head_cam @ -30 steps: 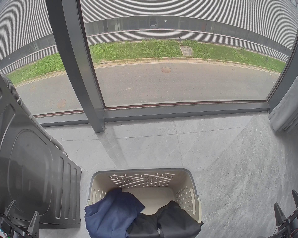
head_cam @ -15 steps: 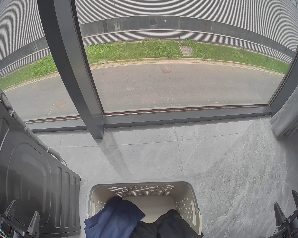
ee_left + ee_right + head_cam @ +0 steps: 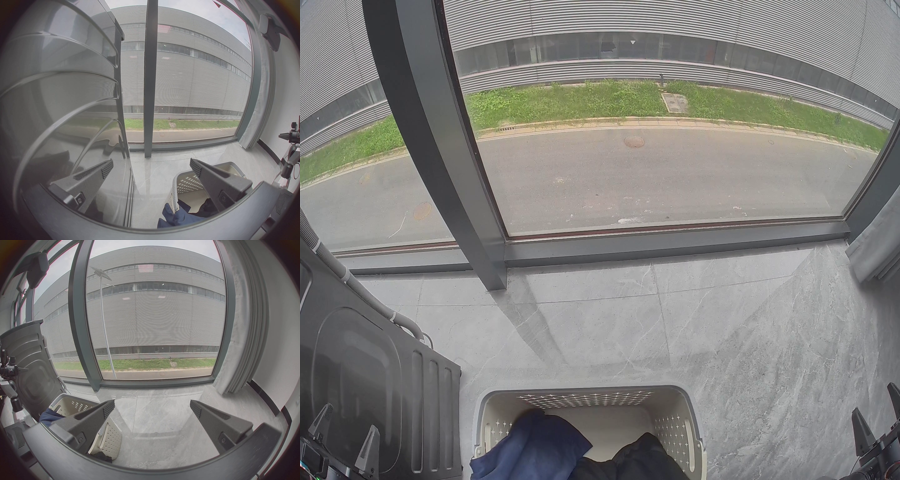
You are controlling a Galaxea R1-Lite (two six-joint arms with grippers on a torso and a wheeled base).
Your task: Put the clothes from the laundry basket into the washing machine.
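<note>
No garment is gripped yet: the left claw at lower left and the right claw at lower right are both spread and empty. The blue garment and black garment lie in the laundry basket at bottom centre, beside the washing machine, seemingly showing its back. Next, a claw must drop onto the blue garment.

No text, label, number or sign can be read on the washing machine, the laundry basket, the clothes or the building outside.
</note>
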